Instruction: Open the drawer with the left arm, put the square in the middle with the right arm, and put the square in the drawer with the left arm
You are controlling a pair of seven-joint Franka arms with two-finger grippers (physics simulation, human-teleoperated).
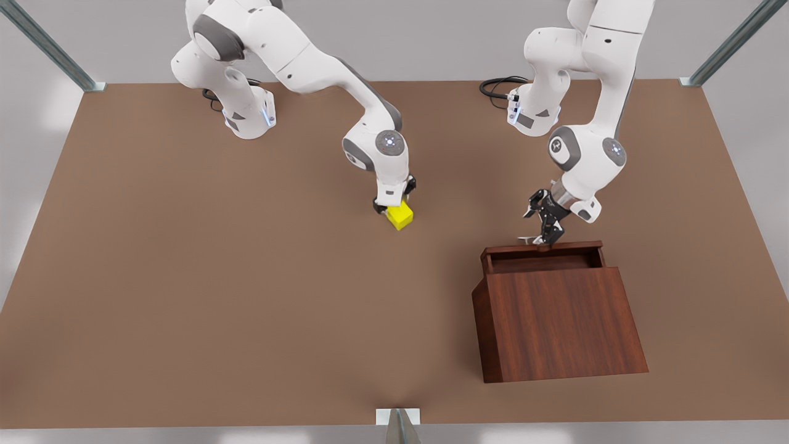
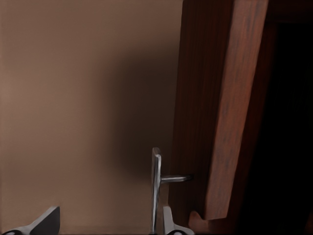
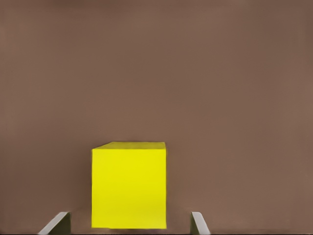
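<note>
- Two tools are at work. The right tool (image 1: pixel 394 206), at the front view's centre, stands over the square (image 1: pixel 400 215) with its fingers (image 3: pixel 197 223) spread clear on either side of the cube (image 3: pixel 128 185) and not touching it; judged from this, it is open after setting the cube down, or just before gripping it.
- Left tool (image 1: pixel 545 234), on the front view's right, hangs at the handle (image 2: pixel 156 188) of the drawer (image 1: pixel 542 257); its fingers (image 2: pixel 168 223) stand apart with the silver bar between them, one tip close beside it, not clamped.
- Stage one appears done: the drawer is pulled out of the cabinet (image 1: pixel 558 320), its cavity open upward.
- Stage two appears at or near completion: the square rests on the bare surface (image 1: pixel 185 277) about mid-way between the arms, well apart from the cabinet.
- Stage three remains: the left arm has not yet taken the square to the drawer.
- Orientation: the square is a cube with no long axis; it sits flat, turned slightly askew to the surface's edges. The drawer's long axis runs across the front view, parallel to its handle, and its front faces the arms' bases.
</note>
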